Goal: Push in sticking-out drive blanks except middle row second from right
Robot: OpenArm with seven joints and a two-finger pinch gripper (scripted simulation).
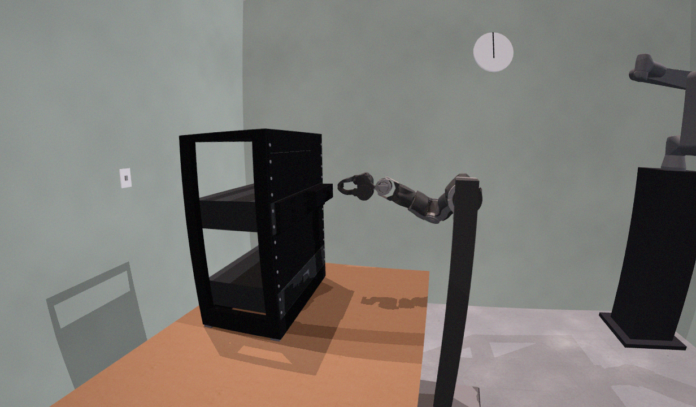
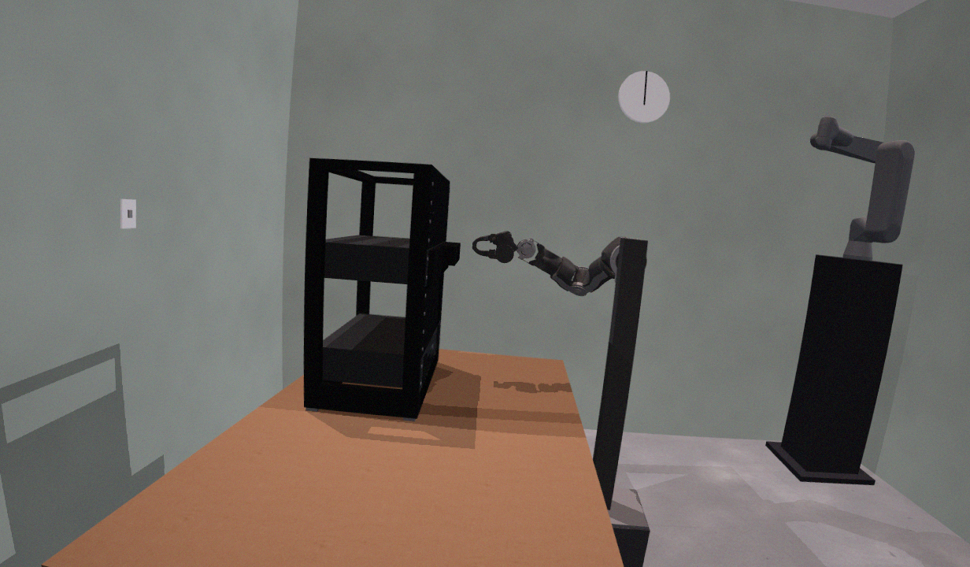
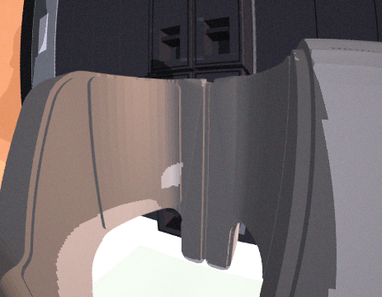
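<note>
With its fingers pinched together on nothing, the tool is hovering just off the protruding blanks on the rack on the bench, so next it's probably lining up a straight, gentle push.

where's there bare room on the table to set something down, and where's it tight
Bare wood shows on the table from the rack to the near edge, and beside the arm's post. It is tight between the protruding blanks and the shut gripper.
</note>
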